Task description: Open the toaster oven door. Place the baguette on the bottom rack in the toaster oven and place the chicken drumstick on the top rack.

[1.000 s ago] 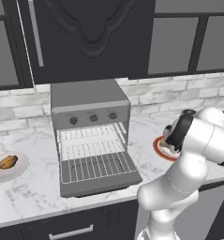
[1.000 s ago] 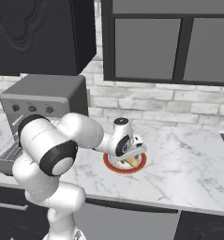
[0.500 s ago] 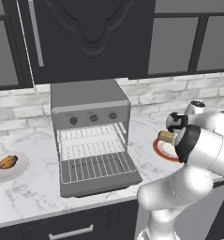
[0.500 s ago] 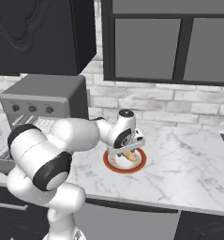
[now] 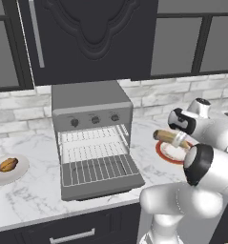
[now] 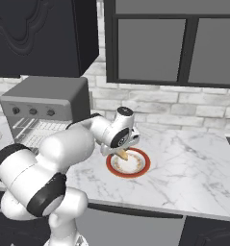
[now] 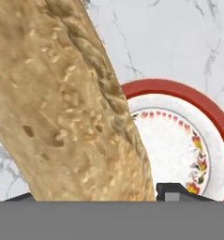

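The gripper (image 5: 178,137) is closed on the baguette (image 5: 169,137), which it holds above the red-rimmed plate (image 5: 169,153) on the marble surface (image 5: 34,190). In the hand view the seeded loaf (image 7: 62,103) runs close in front of the camera between the dark fingertips (image 7: 172,191), with the plate's flowered rim (image 7: 197,140) to the right of it. From the left base view the baguette lies roughly level, its free end pointing toward the toaster oven (image 5: 89,107), lifted clear of the plate. From the right base view the hand (image 6: 122,134) sits over the upper left part of the plate (image 6: 135,166), and a tan end of the loaf (image 6: 122,154) pokes out beneath it. The toaster oven stands to the left of the plate, its door (image 5: 101,187) folded down flat toward the front edge of the surface. Inside the cavity the top rack (image 5: 92,138) and the bottom rack (image 5: 97,164) both show as bare wire grids. Well to the left of the oven, the chicken drumstick (image 5: 5,165) lies on a white plate (image 5: 20,174).
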